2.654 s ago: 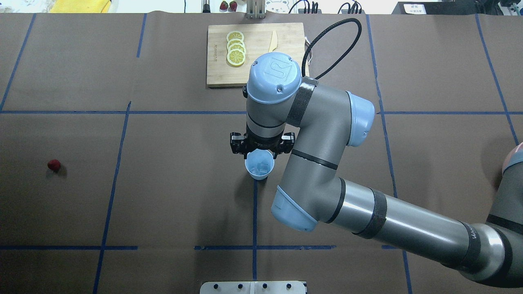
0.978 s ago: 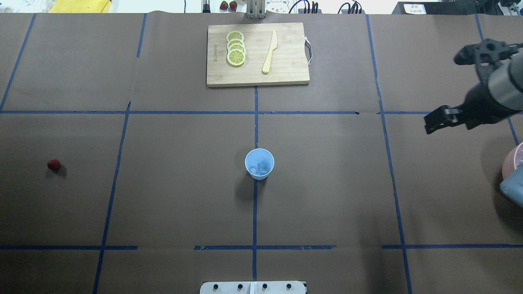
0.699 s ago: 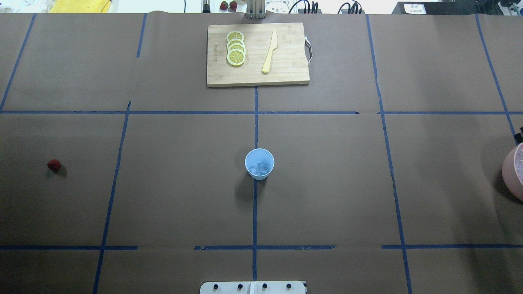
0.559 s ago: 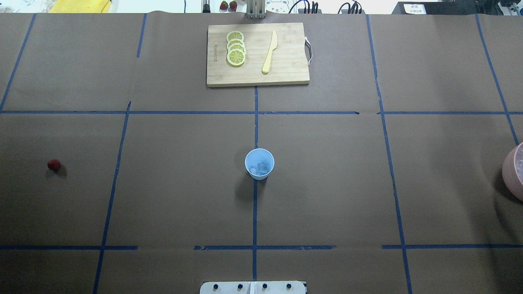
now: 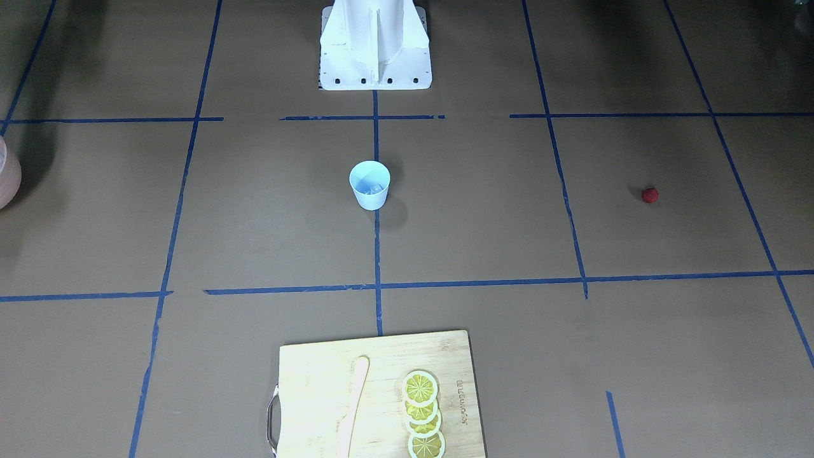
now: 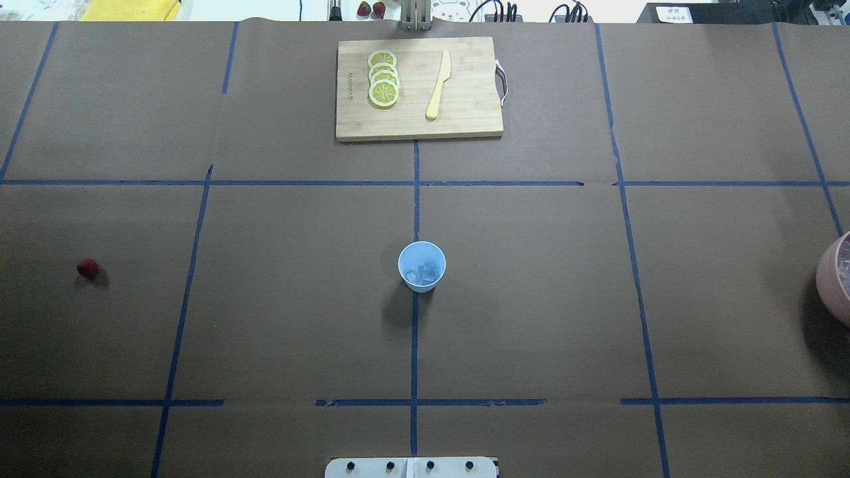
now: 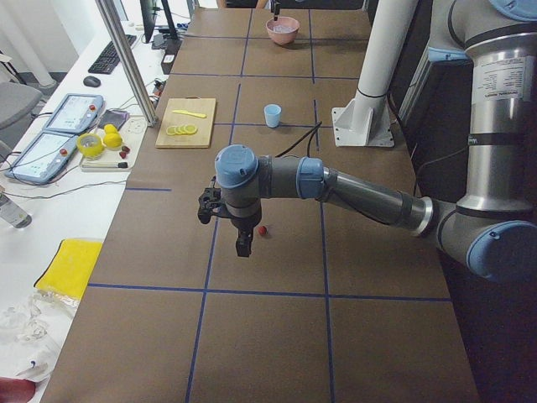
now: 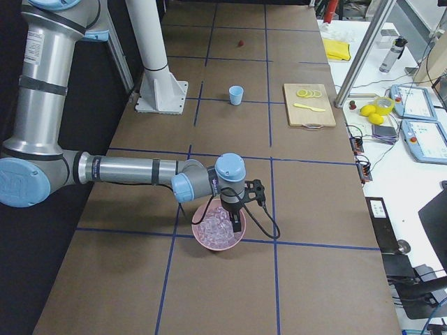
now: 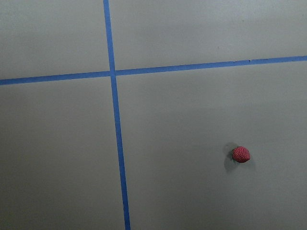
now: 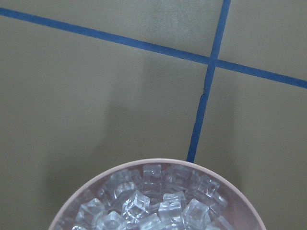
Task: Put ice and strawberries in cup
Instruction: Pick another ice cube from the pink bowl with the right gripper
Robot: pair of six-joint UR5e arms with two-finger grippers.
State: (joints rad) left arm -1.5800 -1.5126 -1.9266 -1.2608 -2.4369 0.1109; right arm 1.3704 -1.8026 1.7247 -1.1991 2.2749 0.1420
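The light blue cup stands upright at the table's middle, with a few clear ice cubes inside; it also shows in the front view. The dark red strawberry lies alone on the table at far left, and shows in the left wrist view. My left gripper hangs just above and beside the strawberry; it is open. My right gripper hangs over a pink bowl full of ice; it is open.
A wooden cutting board at the far middle carries lemon slices and a yellow knife. The pink bowl sits at the table's right edge. The white robot base is at the near edge.
My right arm, which was over the cup, has pulled away to the right and left the overhead view. The cup, its ice and the strawberry have not moved.
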